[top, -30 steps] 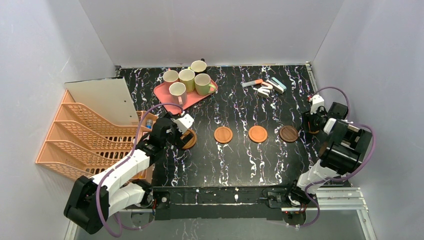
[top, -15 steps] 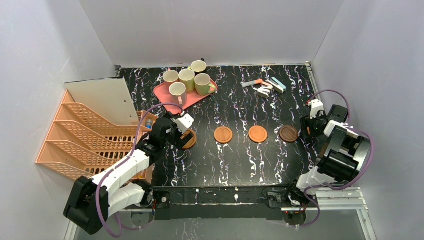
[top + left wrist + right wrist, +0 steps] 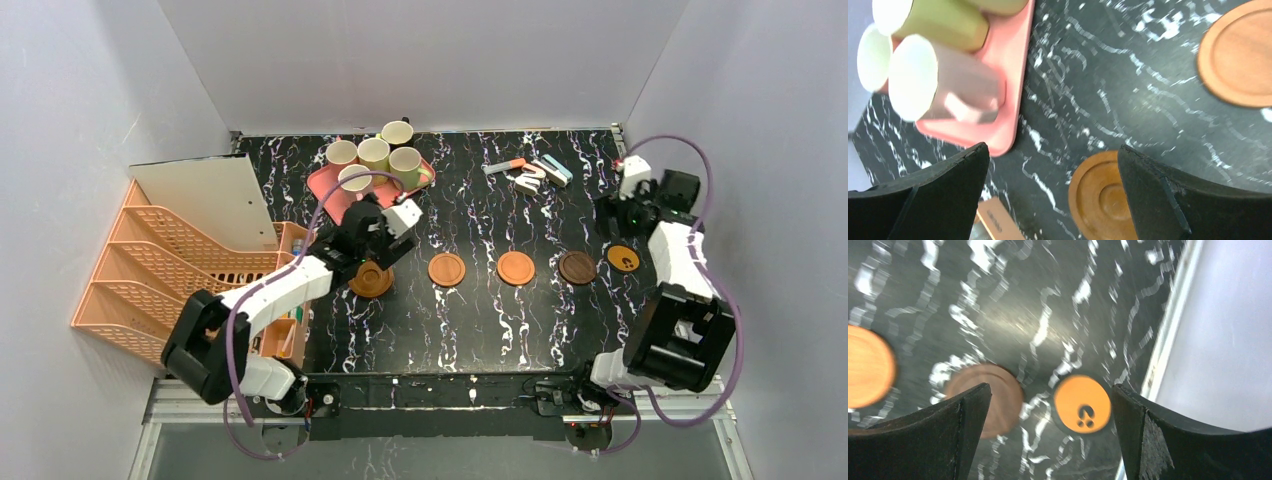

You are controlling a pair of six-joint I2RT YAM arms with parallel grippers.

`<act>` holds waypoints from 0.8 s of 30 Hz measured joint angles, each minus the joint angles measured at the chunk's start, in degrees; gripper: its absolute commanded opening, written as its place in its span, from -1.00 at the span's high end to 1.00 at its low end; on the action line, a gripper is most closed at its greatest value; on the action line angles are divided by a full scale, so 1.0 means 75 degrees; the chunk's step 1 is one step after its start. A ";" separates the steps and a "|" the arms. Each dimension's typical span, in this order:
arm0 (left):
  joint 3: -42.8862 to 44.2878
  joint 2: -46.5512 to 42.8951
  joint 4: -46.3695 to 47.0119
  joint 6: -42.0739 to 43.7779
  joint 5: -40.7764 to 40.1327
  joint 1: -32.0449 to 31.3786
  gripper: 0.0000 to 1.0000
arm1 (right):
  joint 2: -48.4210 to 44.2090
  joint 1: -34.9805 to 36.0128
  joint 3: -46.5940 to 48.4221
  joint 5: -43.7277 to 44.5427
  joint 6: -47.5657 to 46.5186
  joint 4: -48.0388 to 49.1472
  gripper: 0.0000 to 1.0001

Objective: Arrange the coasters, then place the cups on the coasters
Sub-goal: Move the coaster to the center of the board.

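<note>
Spreading across the middle of a black marbled table, five coasters lie in a row from 9 o'clock to 3 o'clock, each apart from the next. The left gripper hangs near the leftmost one, its fingers wide apart and holding nothing. In the left wrist view, that ringed brown coaster lies flat at 5 o'clock, in the gap between the fingers. It is nearer the right finger and touches neither.

Five cups stand together at 11 o'clock on the table, on a pink tray. Whether the rearmost cup stands on the tray cannot be told.

The right gripper hovers over the right end of the row, fingers also spread wide and empty. In the right wrist view, an orange coaster with dark marks lies at 6 o'clock between the fingers, clear of both. A dark brown coaster lies just beside it at 8 o'clock.
</note>
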 measured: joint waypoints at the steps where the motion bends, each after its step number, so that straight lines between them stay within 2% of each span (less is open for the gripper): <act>1: 0.0187 0.0192 0.0026 0.0041 -0.0149 -0.0204 -0.96 | -0.0166 0.0321 0.0122 0.0061 0.0146 0.0003 -0.97; 7: 0.0624 0.1107 -0.0067 0.0425 -0.0778 -0.1408 -0.96 | -0.0766 0.2894 0.0224 0.0321 0.1070 -0.0061 -0.97; 11: 0.0452 0.1067 -0.0554 0.0679 -0.1040 -0.1501 -0.96 | -0.0772 0.3928 0.0224 0.0402 0.1419 -0.0198 -0.97; 17: -0.0326 -0.0423 -0.1705 0.0828 -0.1145 -0.1460 -0.96 | -0.0766 0.4252 0.0210 0.0720 0.1553 -0.0216 -0.97; 21: -0.0498 -0.0895 -0.2028 0.0799 -0.0909 -0.1460 -0.96 | -0.0766 0.4284 0.0152 0.0863 0.1614 -0.0213 -0.97; 24: -0.0682 -0.0825 -0.2107 0.0737 -0.0688 -0.1460 -0.96 | -0.0766 0.4310 0.0108 0.0924 0.1632 -0.0210 -0.97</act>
